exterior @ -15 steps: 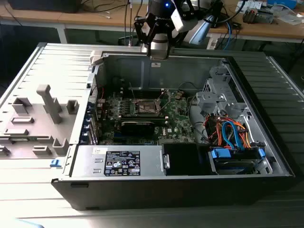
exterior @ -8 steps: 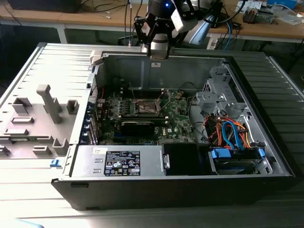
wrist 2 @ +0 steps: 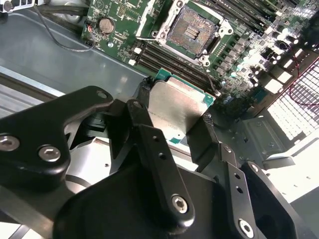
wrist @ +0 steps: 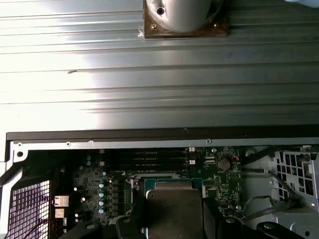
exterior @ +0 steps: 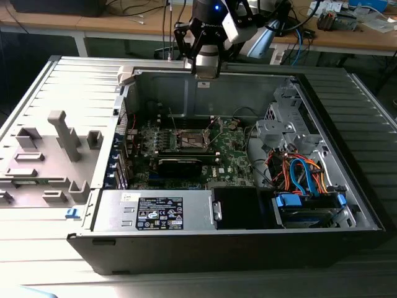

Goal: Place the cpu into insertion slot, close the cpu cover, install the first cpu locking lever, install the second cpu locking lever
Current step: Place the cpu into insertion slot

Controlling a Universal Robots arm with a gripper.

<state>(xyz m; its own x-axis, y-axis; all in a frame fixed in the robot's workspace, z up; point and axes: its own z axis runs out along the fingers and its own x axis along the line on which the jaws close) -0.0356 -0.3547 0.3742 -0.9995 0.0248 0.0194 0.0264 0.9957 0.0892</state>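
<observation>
**Open computer case [exterior: 236, 239], gripper [exterior: 206, 65] high over its far wall**
In the exterior view I see the green motherboard [exterior: 232, 155] flat on the case floor, with free room between it and the arm. In the second wrist view the gripper's jaws are clamped on two opposite edges of the cpu [wrist 2: 174, 112], whose other edges are free. The insertion slot [wrist 2: 192, 31] lies uncovered on the board, well apart from the cpu, its dark contact field bare inside the metal rim.

Grey ribbed tabletop [exterior: 372, 124], wooden workbench [exterior: 124, 25] behind, strewn with cables [exterior: 298, 46], bright glare on metal
</observation>
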